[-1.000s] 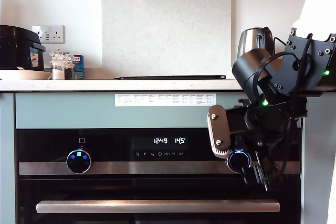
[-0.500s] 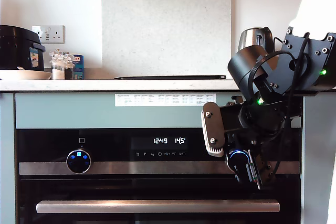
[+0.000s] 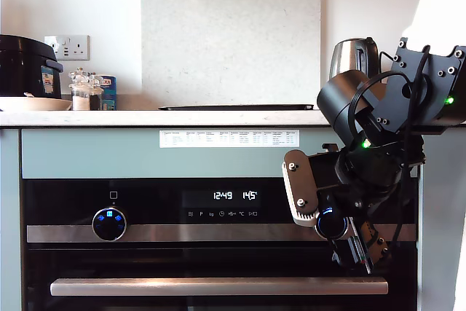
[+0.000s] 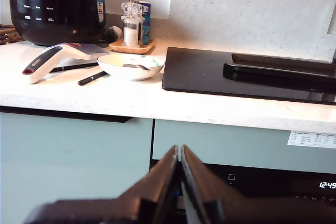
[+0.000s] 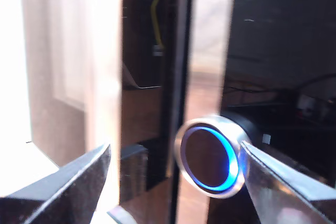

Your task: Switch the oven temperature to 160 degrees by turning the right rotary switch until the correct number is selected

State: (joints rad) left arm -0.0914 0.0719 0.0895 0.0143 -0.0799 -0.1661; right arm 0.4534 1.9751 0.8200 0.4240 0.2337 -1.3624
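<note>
Because the right rotary switch (image 3: 331, 222), lower right in the exterior view on the oven (image 3: 145, 253), looks small, hard and smooth, my second pincer (image 5: 173, 177), open around it, should pinch its rim.

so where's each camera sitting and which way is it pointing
Exterior view: off the arms, facing the oven head-on; shows my second gripper at the right knob, number reading 145.
First wrist view: rides my first gripper, looking over the worktop at the bowl and cooker; its jaws show closed.
Second wrist view: rides my second gripper, close to the knob; its fingers stand apart, one either side.
Shared: the exterior and second wrist views both show the knob's blue ring; the exterior and first wrist views both show the clock.
</note>
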